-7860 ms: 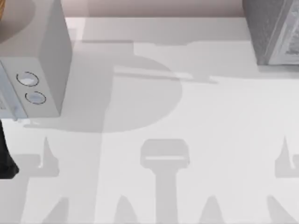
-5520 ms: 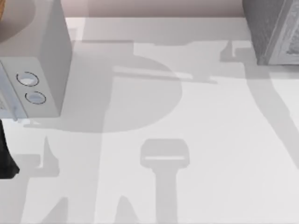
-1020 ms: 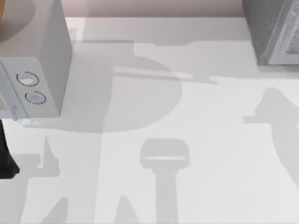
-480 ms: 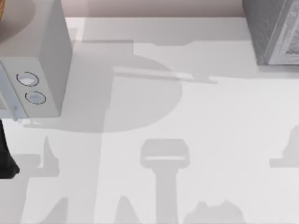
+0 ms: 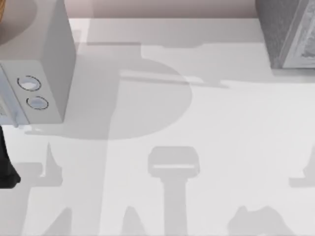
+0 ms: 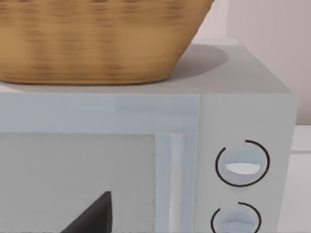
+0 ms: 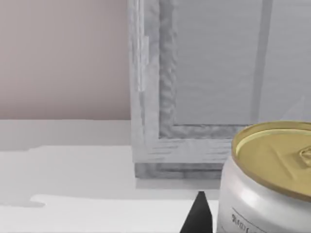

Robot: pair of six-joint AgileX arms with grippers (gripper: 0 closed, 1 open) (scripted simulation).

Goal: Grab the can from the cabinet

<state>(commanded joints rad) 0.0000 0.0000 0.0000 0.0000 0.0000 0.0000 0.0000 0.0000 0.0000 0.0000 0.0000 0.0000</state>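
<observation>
The can, close beside the right pincer, looks light, rigid and slick; grip its sidewall mid-height. I cannot tell either pincer's state.

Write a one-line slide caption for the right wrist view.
Silver can with a gold lid close beside a dark fingertip, the cabinet and its white-framed front panel standing behind on the white table.

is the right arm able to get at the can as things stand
Probably yes. In the right wrist view the can sits right by a dark fingertip, out in front of the cabinet, with nothing between them. Whether it is already gripped cannot be told.
</observation>
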